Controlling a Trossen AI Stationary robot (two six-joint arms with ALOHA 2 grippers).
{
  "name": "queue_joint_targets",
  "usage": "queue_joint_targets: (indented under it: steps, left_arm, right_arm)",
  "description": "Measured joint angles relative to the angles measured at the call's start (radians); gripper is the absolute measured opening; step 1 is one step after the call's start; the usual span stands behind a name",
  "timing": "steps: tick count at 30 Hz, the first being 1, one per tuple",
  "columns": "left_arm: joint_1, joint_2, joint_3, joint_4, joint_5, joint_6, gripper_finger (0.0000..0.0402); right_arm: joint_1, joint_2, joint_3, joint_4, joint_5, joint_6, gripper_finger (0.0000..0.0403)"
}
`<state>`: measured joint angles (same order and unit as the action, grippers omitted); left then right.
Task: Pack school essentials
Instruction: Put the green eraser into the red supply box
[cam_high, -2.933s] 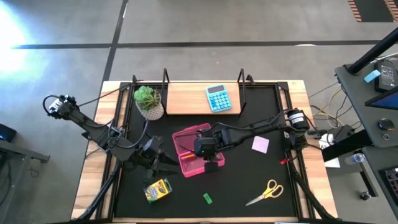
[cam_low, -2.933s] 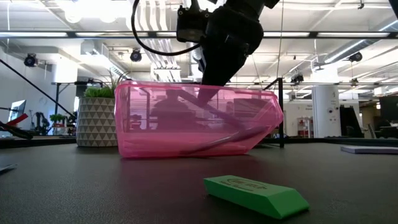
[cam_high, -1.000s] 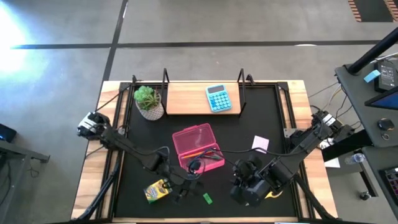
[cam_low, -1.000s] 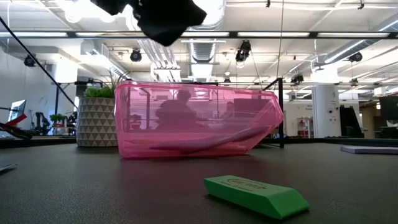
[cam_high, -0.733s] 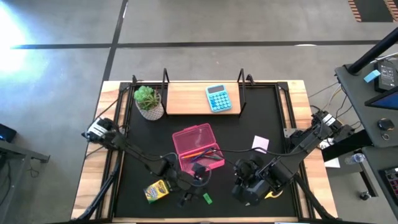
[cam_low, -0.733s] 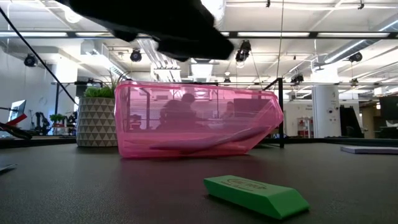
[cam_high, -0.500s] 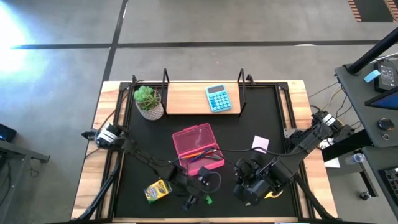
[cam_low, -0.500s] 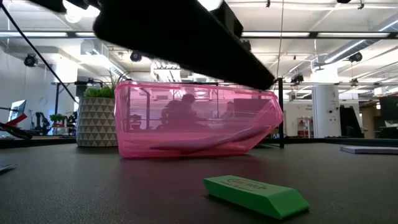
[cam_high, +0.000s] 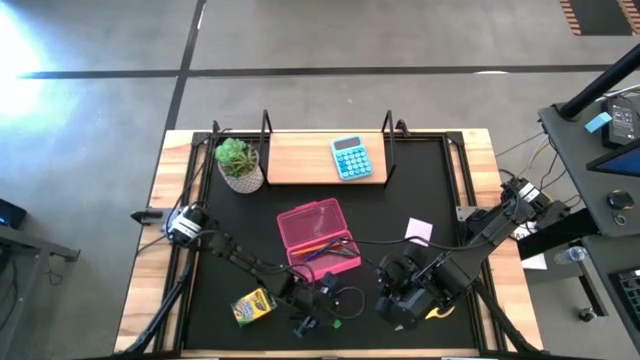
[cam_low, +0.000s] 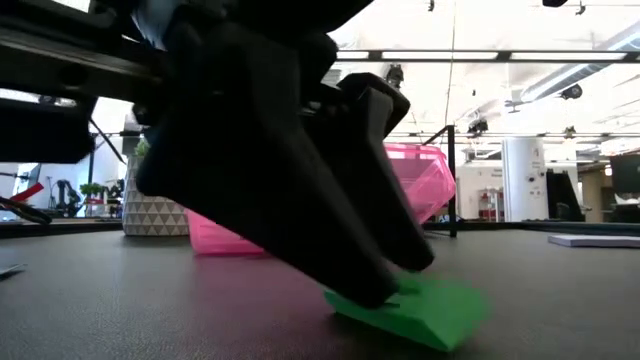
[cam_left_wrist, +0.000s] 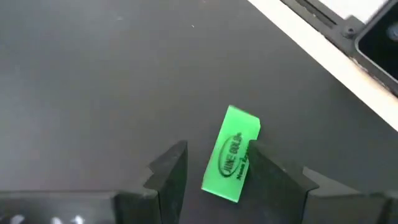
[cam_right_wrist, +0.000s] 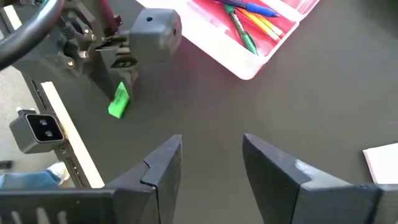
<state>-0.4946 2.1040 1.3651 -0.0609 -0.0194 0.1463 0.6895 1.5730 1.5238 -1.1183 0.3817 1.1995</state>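
the tiny green block (cam_left_wrist: 231, 154) lies flat on the black table (cam_high: 230, 220) near its front edge, well apart from the pink box (cam_high: 318, 238) that already holds pens and pencils; it reads as an eraser, small, light and a little rubbery, with printed lettering on its top face; likely grippy rather than slick, stiff enough not to fold, and in no danger of breaking; being so low and light it could skid or tip if only one finger meets it first.

the left gripper (cam_left_wrist: 214, 171) is down over it, jaws open with a finger on each long side of the block, one of them seeming just to touch it, nothing gripped yet; the long sides are the place to take it, across the narrow width near the middle, so it stays level when lifted; in the low view the fingers reach the table right at the block.

the right gripper (cam_right_wrist: 211, 158) hangs above the table to the right of the block, jaws open and empty; the yellow-green crayon box (cam_high: 254, 305) lies to the block's left, the yellow-handled scissors (cam_high: 436, 311) mostly hidden under the right arm.
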Motion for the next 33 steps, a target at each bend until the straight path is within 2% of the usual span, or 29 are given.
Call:
queue_joint_targets:
  steps: [8, 15, 23, 27, 33]
  left_arm:
    - [-0.018, -0.001, -0.005, -0.011, 0.03, 0.071, 0.0155]
    - [-0.026, 0.003, -0.006, -0.02, 0.027, 0.07, 0.0149]
    - [-0.031, 0.003, 0.0, -0.033, 0.026, 0.067, 0.0074]
    - [-0.031, 0.003, 0.0, -0.033, 0.027, -0.004, 0.0034]
    - [-0.03, -0.013, 0.0, -0.032, 0.019, -0.01, 0.0007]
  right_arm:
    - [0.0, 0.0, 0.0, 0.0, 0.0, -0.008, 0.016]
    - [0.0, 0.0, 0.0, 0.0, 0.0, -0.007, 0.016]
    - [0.0, 0.0, 0.0, 0.0, 0.0, -0.007, 0.016]
    - [0.0, 0.0, 0.0, 0.0, 0.0, -0.006, 0.016]
    - [0.0, 0.0, 0.0, 0.0, 0.0, -0.007, 0.016]
